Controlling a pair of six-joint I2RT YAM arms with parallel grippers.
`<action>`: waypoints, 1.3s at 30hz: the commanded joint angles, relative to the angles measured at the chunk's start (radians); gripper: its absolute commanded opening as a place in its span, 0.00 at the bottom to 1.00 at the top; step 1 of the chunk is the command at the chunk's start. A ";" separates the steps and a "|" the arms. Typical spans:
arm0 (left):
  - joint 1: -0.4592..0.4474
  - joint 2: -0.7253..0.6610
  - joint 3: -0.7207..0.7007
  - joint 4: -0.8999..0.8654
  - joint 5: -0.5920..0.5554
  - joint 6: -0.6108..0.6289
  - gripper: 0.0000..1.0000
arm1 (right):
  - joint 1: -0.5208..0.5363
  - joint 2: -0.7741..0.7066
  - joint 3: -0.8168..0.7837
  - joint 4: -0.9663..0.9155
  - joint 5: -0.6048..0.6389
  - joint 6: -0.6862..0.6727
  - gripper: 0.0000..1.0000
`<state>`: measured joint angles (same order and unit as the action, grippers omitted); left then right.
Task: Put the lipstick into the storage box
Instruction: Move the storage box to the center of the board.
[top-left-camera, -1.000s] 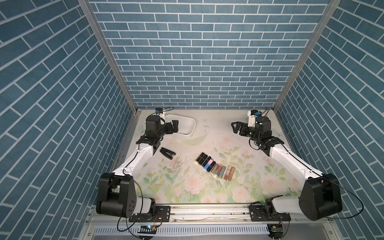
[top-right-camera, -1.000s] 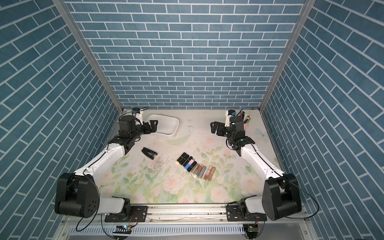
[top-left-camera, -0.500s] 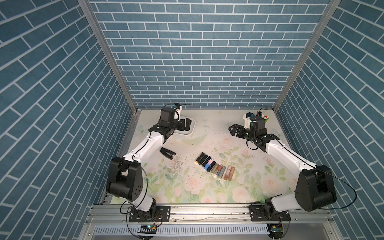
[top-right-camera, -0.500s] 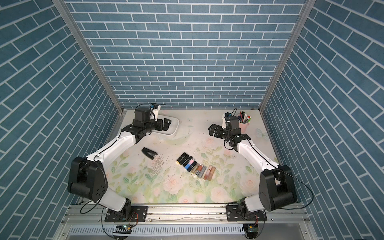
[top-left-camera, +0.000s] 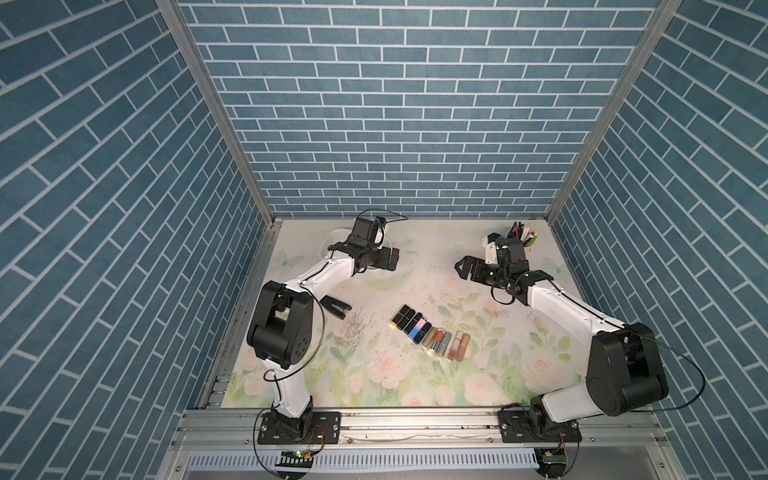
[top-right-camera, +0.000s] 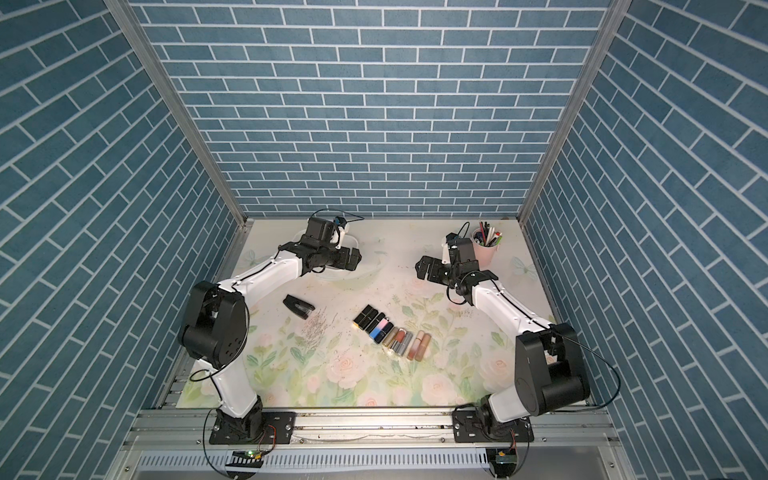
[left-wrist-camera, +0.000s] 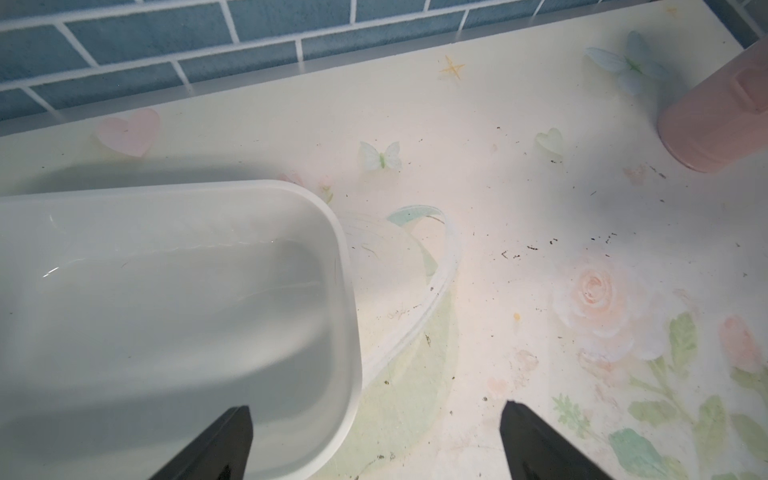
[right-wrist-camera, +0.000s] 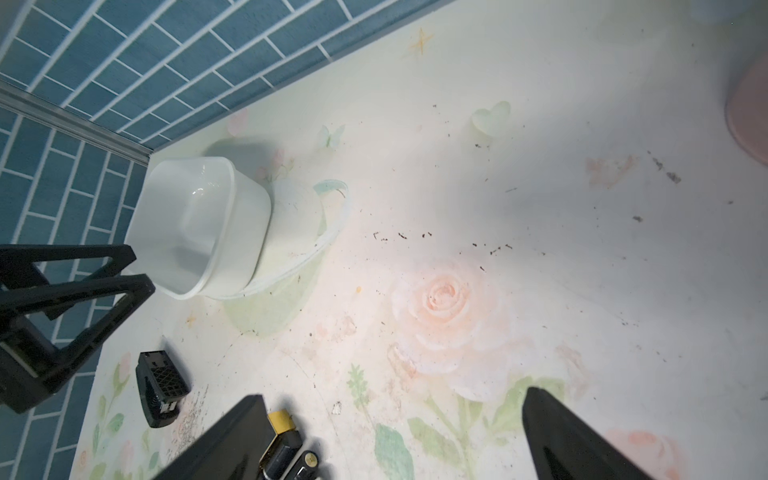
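Note:
Several lipsticks (top-left-camera: 432, 336) (top-right-camera: 390, 332) lie side by side in a slanted row at mid-table. In the right wrist view a black and gold lipstick (right-wrist-camera: 286, 440) sits by one finger. The white storage box (left-wrist-camera: 345, 291) (right-wrist-camera: 249, 232) stands at the back left, mostly covered by my left arm in both top views (top-left-camera: 330, 245) (top-right-camera: 332, 276). It holds nothing that I can see. My left gripper (top-left-camera: 392, 259) (top-right-camera: 353, 259) (left-wrist-camera: 376, 409) (right-wrist-camera: 141, 270) hovers open across the box's right rim. My right gripper (top-left-camera: 463, 268) (top-right-camera: 422, 268) (right-wrist-camera: 395, 392) is open and empty over the mat, behind the row.
A pink pen cup (top-left-camera: 525, 243) (top-right-camera: 486, 249) (left-wrist-camera: 715, 120) (right-wrist-camera: 748, 120) full of pens stands at the back right, close behind my right wrist. A small black clip-like piece (top-left-camera: 336, 307) (top-right-camera: 298, 306) (right-wrist-camera: 160, 388) lies left of the row. Brick walls close in three sides.
My left arm has reared up at the shoulder and its gripper has slid right across the box. My right gripper has shifted slightly, and it has come down. Both stayed open.

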<state>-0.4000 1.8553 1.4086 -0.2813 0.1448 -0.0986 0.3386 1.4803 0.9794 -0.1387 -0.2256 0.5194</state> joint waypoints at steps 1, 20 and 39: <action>-0.006 0.035 0.042 -0.039 -0.018 0.010 0.99 | 0.002 0.002 -0.012 0.014 -0.012 -0.002 1.00; -0.020 0.170 0.096 -0.060 -0.008 -0.013 0.99 | 0.002 -0.029 -0.047 0.011 -0.018 -0.001 1.00; -0.065 0.230 0.143 -0.050 -0.002 -0.068 0.99 | 0.002 -0.018 -0.059 0.032 -0.038 -0.004 1.00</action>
<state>-0.4538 2.0575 1.5269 -0.3241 0.1356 -0.1535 0.3386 1.4807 0.9340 -0.1226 -0.2562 0.5194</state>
